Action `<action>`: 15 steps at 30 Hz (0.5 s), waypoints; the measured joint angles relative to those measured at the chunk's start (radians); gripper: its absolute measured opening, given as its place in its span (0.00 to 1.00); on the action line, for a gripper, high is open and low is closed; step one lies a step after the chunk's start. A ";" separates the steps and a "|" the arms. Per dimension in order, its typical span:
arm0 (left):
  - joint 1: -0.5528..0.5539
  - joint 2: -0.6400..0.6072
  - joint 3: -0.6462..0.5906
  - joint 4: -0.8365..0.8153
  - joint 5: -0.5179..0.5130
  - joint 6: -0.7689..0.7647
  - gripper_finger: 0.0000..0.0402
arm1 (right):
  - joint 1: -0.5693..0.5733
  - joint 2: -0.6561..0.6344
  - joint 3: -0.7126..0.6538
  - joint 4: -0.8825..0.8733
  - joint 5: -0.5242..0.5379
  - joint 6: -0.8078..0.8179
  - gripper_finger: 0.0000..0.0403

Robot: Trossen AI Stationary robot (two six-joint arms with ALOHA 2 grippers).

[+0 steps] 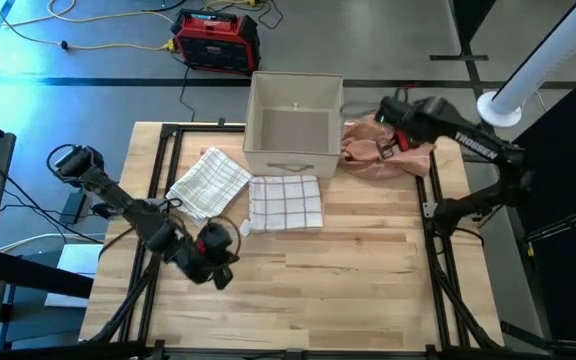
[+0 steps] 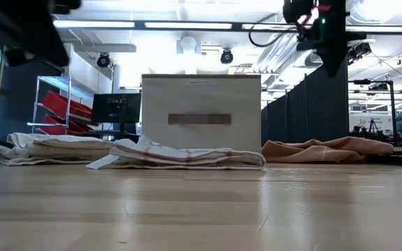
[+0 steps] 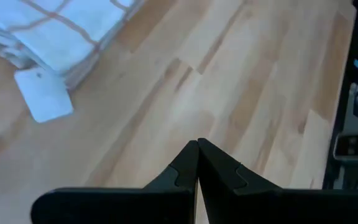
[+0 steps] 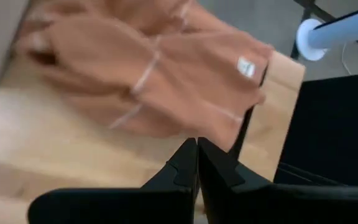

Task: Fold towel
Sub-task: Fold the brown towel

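A wooden bench (image 1: pixel 368 260) carries three cloths and a box. Two white towels with thin brown checks lie already folded near the bench's back-left: one flat rectangle (image 1: pixel 286 202) just in front of the box, its paper tag sticking out at a corner, and a second folded one (image 1: pixel 206 182) angled beside it toward the left edge. They look soft and slightly thick, layered in neat stacks. The open cream fabric bin (image 1: pixel 292 125) stands at the back edge, probably meant to receive finished towels. A peach-coloured towel (image 1: pixel 388 150) lies crumpled beside the bin, toward the back-right corner, apparently the next one to fold. The right gripper (image 1: pixel 388 146) hovers over that heap, fingers pressed together and empty. The left gripper (image 1: pixel 236 231) hangs over bare wood near the checked towels, also pinched closed on nothing.
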 joint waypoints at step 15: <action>0.108 -0.039 0.000 0.001 0.146 0.181 0.00 | -0.387 0.025 0.006 0.266 -0.196 -0.114 0.30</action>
